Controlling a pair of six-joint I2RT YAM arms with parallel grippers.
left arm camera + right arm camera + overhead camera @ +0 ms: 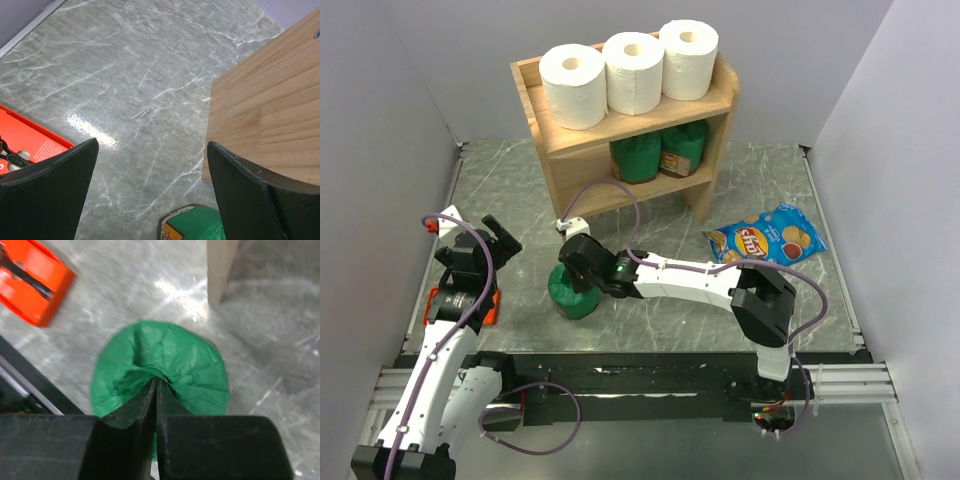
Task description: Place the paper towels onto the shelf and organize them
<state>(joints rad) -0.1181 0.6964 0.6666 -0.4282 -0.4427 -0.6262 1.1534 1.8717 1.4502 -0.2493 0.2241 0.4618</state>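
**Thin pinch on loose wrap = our main worry**

Paper towels [632,72]: all 3 stand upright in a row on the top tier of the shelf [715,150], which sits at the far edge of the worktop, approx. mid-width. Neighbouring rolls look to be touching. We judge the rolls' part near done, w/ only tidying left.

Right gripper [156,385] is clenched on the crumpled top of a green package [160,355], which stands in front of the shelf toward the near-left of the worktop. Left gripper [152,150] hangs by the left edge above an orange box [490,305], jaws spread wide and holding nothing.

Risks as we see them:
- The grip is on loose wrap only, so a lift may slip, tear it or set the pack swinging.
- The lower tier already holds 2 green packs [660,155]. Forcing a 3rd in could jolt the shelf & topple rolls.
- An arm passing high could clip the leftmost roll.
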